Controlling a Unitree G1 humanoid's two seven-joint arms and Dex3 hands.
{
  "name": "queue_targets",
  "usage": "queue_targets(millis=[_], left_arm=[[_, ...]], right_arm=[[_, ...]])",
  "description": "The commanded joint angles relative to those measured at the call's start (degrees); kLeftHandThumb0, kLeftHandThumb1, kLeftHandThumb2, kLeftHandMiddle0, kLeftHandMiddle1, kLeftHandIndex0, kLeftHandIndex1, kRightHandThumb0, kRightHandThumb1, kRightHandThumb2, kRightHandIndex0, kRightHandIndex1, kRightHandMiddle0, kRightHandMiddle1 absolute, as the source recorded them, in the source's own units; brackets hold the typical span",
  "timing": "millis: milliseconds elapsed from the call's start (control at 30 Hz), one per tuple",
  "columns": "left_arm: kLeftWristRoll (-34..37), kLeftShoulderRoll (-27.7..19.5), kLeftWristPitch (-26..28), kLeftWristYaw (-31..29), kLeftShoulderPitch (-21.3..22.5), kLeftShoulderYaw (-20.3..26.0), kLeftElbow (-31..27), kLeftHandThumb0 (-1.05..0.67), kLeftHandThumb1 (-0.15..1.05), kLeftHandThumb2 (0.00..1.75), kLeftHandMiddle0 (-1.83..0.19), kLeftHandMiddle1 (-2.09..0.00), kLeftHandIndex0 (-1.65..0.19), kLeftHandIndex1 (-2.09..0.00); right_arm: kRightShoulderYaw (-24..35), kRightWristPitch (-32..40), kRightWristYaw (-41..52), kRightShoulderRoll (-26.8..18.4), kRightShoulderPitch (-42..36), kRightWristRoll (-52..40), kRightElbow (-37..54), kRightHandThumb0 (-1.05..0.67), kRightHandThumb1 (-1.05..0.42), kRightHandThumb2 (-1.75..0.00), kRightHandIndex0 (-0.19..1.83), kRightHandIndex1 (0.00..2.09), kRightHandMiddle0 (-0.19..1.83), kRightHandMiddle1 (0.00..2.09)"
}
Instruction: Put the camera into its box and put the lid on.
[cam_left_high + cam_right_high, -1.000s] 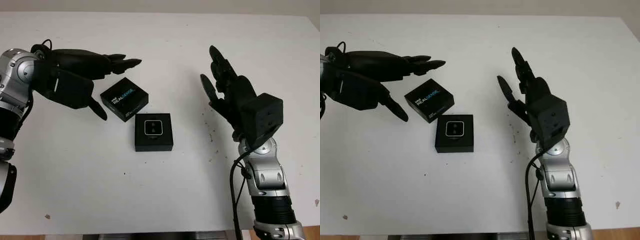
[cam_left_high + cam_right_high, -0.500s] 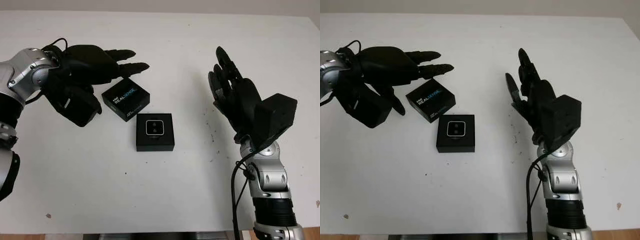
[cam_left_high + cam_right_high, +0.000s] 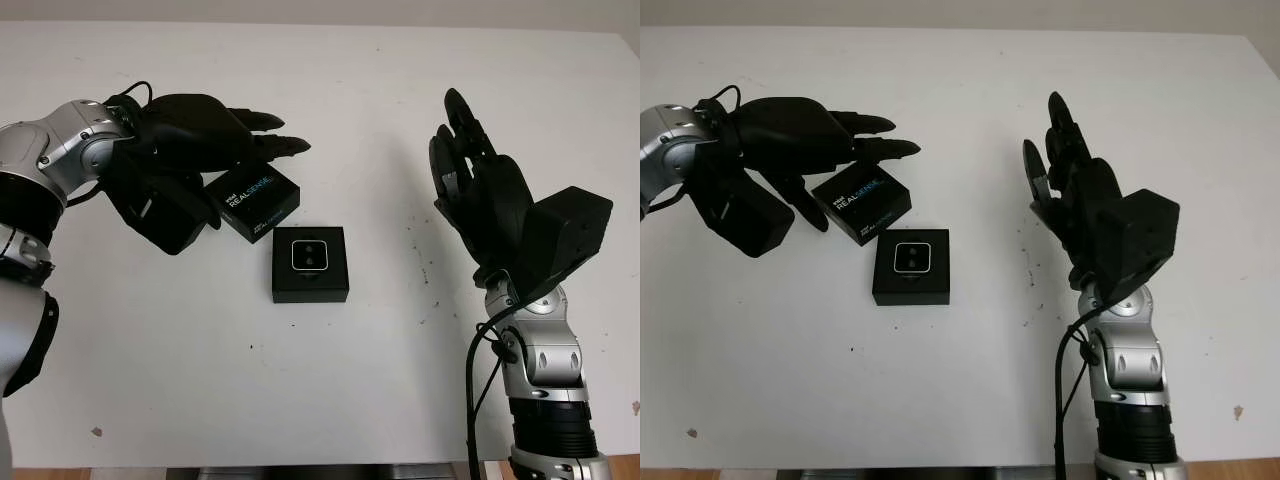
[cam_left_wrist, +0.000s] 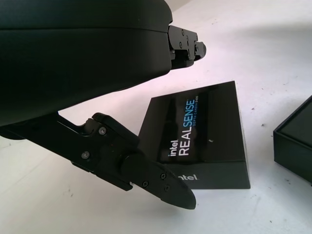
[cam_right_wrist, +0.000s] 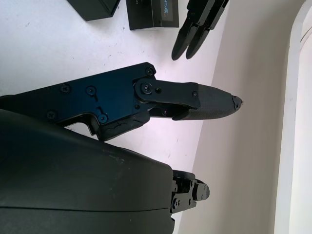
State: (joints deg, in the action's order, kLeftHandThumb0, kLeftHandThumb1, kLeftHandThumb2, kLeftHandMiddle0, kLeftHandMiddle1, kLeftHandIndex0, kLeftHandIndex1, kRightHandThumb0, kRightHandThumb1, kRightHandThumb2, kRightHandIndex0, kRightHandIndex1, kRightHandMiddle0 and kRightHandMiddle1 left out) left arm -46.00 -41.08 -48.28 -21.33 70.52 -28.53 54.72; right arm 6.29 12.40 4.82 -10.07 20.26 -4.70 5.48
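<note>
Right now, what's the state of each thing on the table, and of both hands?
Black open box: lid off, camera seated inside.
Black RealSense lid: flat on table beside box.
Left hand: open, over lid, not gripping.
Right hand: open, raised, holding nothing.

One lid [image 3: 251, 203], one box [image 3: 310, 264], one camera [image 3: 309, 255]

Glossy black lid [image 4: 202, 127] w/ printed lettering, matt black box [image 3: 310, 264], matt white worktop [image 3: 330, 380] w/ small specks, brushed-metal arm joints [image 3: 540, 350].
</note>
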Motion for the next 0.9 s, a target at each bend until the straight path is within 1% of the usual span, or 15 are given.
queue_targets(millis=[0, 167, 333, 400, 433, 500, 600, 633, 667, 700, 733, 767, 800, 833, 867], left_arm=[[1.01, 0.23, 0.53, -1.24, 0.59, 0.05, -0.59, -0.52, 0.79, 0.06, -0.05, -0.07, -0.04, -0.09], [2.92, 0.74, 2.27, -5.19, 0.12, 0.21, -1.37, -0.49, 0.80, 0.06, -0.07, -0.06, -0.06, -0.08], [4.85, 1.21, 1.84, -6.07, -0.38, 0.59, -0.71, -0.42, 0.80, 0.05, -0.13, -0.08, -0.13, -0.10], [6.12, 1.52, 1.22, -6.20, -0.60, 0.81, 0.21, -0.36, 0.80, 0.06, -0.21, -0.10, -0.18, -0.12], [6.60, 1.62, 0.69, -5.75, -0.77, 0.87, 0.63, -0.35, 0.81, 0.06, -0.25, -0.11, -0.20, -0.13], [6.83, 1.71, 0.38, -5.03, -1.04, 0.68, 0.94, -0.32, 0.81, 0.06, -0.38, -0.15, -0.28, -0.16], [5.01, 1.51, -0.79, -2.24, -1.03, -0.39, 1.35, -0.32, 0.85, 0.07, -0.48, -0.19, -0.38, -0.20], [4.46, 1.47, -1.38, -0.95, -1.08, -0.57, 1.54, -0.32, 0.86, 0.06, -0.51, -0.24, -0.40, -0.21], [4.05, 1.49, -2.06, 0.23, -1.09, -0.69, 1.88, -0.31, 0.87, 0.06, -0.43, -0.60, -0.44, -0.23], [3.74, 1.50, -2.58, 1.26, -1.12, -0.72, 2.16, -0.31, 0.89, 0.06, -0.34, -1.07, -0.47, -0.28], [3.52, 1.52, -2.97, 2.07, -1.16, -0.73, 2.44, -0.31, 0.90, 0.06, -0.31, -1.25, -0.49, -0.31], [3.25, 1.54, -3.29, 2.73, -1.14, -0.81, 2.68, -0.31, 0.91, 0.06, -0.31, -1.34, -0.51, -0.35], [3.07, 1.55, -3.55, 3.13, -1.10, -0.90, 2.86, -0.29, 0.92, 0.06, -0.33, -1.34, -0.51, -0.48], [2.92, 1.58, -3.71, 3.34, -1.03, -1.02, 3.02, -0.28, 0.94, 0.06, -0.32, -1.41, -0.46, -0.76], [2.91, 1.59, -3.75, 3.30, -0.97, -1.07, 3.03, -0.27, 0.95, 0.06, -0.28, -1.58, -0.42, -0.95]], right_arm=[[0.45, 0.34, -0.07, 0.00, -0.85, -0.35, 1.48, -0.68, -1.05, -0.47, -0.05, 0.05, -0.02, 0.05], [0.35, 0.90, -0.87, 0.24, -1.06, -0.13, 2.03, -0.66, -1.05, -0.46, -0.05, 0.05, -0.01, 0.05], [0.02, 1.44, -1.05, 0.03, -1.28, 0.13, 2.47, -0.66, -1.05, -0.46, -0.06, 0.05, -0.01, 0.05], [-0.03, 1.61, -1.01, -0.05, -1.43, 0.18, 2.64, -0.65, -1.05, -0.45, -0.06, 0.04, -0.02, 0.05], [-0.02, 1.55, -1.09, 0.00, -1.51, 0.22, 2.64, -0.64, -1.05, -0.45, -0.06, 0.04, -0.01, 0.05], [0.00, 1.38, -1.27, 0.13, -1.64, 0.29, 2.65, -0.65, -1.05, -0.45, -0.05, 0.05, -0.01, 0.05], [-0.16, 1.14, -1.55, 0.14, -1.87, 0.66, 2.69, -0.67, -1.05, -0.43, -0.05, 0.05, 0.00, 0.06], [-0.20, 1.21, -1.67, 0.18, -1.91, 0.77, 2.74, -0.67, -1.05, -0.43, -0.05, 0.05, 0.00, 0.05], [-0.20, 1.36, -1.76, 0.28, -1.95, 0.77, 2.85, -0.68, -1.05, -0.43, -0.05, 0.05, 0.00, 0.06], [-0.19, 1.43, -1.85, 0.38, -1.99, 0.74, 2.94, -0.67, -1.05, -0.42, -0.04, 0.05, 0.01, 0.06], [-0.16, 1.30, -1.83, 0.46, -2.04, 0.63, 2.87, -0.67, -1.05, -0.41, -0.04, 0.06, 0.01, 0.06], [-0.16, 1.31, -1.83, 0.52, -2.07, 0.53, 2.87, -0.67, -1.05, -0.41, -0.04, 0.06, 0.01, 0.06], [-0.15, 1.34, -1.69, 0.54, -2.08, 0.37, 2.85, -0.67, -1.05, -0.41, -0.04, 0.06, 0.01, 0.06], [-0.17, 1.58, -1.61, 0.53, -2.10, 0.29, 2.92, -0.68, -1.05, -0.40, -0.04, 0.06, 0.00, 0.06], [-0.17, 2.02, -1.65, 0.62, -2.09, 0.17, 3.08, -0.69, -1.05, -0.39, -0.04, 0.05, 0.00, 0.06]])
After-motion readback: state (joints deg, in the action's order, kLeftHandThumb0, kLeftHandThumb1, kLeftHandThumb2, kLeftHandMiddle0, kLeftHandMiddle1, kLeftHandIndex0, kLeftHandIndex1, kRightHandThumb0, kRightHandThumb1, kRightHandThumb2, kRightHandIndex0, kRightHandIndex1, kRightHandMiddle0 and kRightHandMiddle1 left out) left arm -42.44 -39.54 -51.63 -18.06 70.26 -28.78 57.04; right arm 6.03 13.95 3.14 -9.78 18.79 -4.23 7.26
